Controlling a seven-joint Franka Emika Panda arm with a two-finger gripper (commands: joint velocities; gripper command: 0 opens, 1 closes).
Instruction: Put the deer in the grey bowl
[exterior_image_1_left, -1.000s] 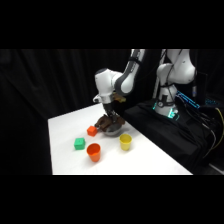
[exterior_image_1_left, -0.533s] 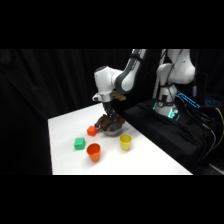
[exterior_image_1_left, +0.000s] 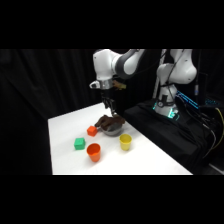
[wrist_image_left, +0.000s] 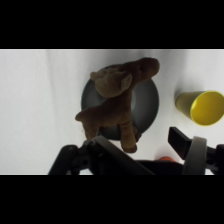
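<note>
The dark brown plush deer (wrist_image_left: 117, 102) lies across the round grey bowl (wrist_image_left: 147, 102) near the worktop's (exterior_image_1_left: 145, 155) far edge. Your gripper (exterior_image_1_left: 109, 106), spread and empty, hovers above: placement looks complete, so retreat upward.

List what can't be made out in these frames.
- Grey bowl: its centre is covered by the deer in the wrist view; in the side view much of its outer wall shows.
- Orange cup: wrist view, only a sliver at the bottom edge, behind the gripper linkage.
- Green block: outside the wrist view.
</note>
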